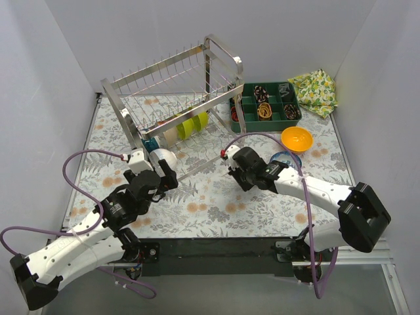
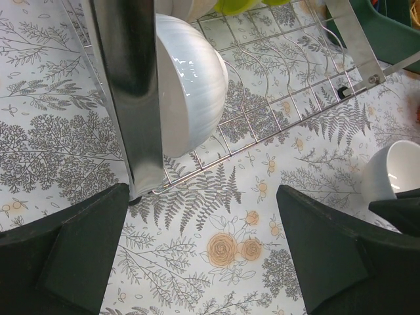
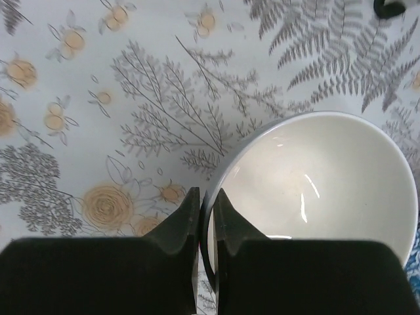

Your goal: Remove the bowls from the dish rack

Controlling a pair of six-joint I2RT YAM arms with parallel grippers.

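Observation:
The steel wire dish rack [image 1: 172, 85] stands at the back centre. Its lower tier holds two lime green bowls [image 1: 191, 124] and white bowls [image 1: 164, 157]. My left gripper [image 1: 166, 174] is open and empty above the mat, just in front of the rack's near corner; the left wrist view shows a white bowl [image 2: 190, 85] in the rack behind a steel post [image 2: 128, 98]. My right gripper [image 3: 207, 203] is shut on the rim of a white bowl [image 3: 321, 190] low over the mat. An orange bowl [image 1: 296, 138] and a blue-and-white bowl [image 1: 289, 157] sit on the mat at the right.
A dark green compartment tray [image 1: 266, 105] with small items sits right of the rack. A lemon-print cloth [image 1: 315, 88] lies in the back right corner. The held white bowl also shows at the right edge of the left wrist view [image 2: 394, 169].

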